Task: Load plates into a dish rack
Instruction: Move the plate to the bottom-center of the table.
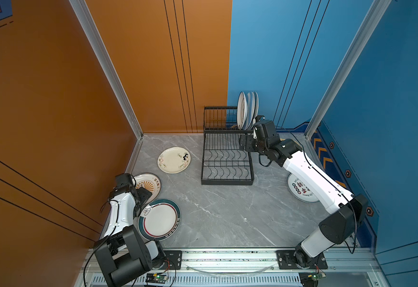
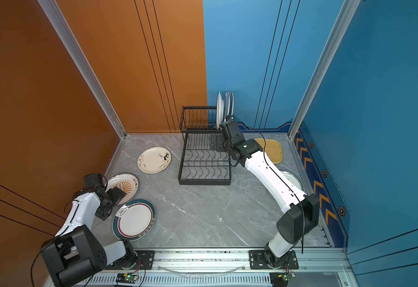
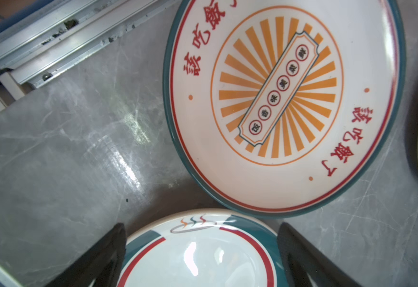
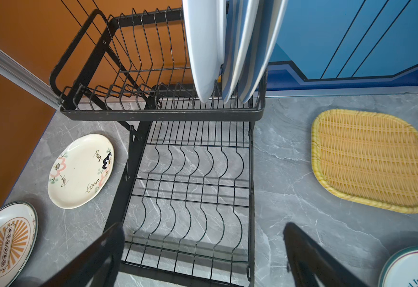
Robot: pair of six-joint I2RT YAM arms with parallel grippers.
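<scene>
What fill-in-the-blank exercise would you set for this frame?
1. The plates in the dish rack stand in its ____ tier.
2. The woven tray is coloured ____.
3. The left gripper, by the rim of the teal-rimmed plate, has its jaws ____.
Missing words: upper; yellow; open.

Orange wall, blue wall, marble tabletop

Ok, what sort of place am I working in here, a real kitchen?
Probably a staged robot test cell, not a kitchen: orange wall, blue wall, aluminium frame, and a marble-look tabletop with a dish rack and plates.
</scene>
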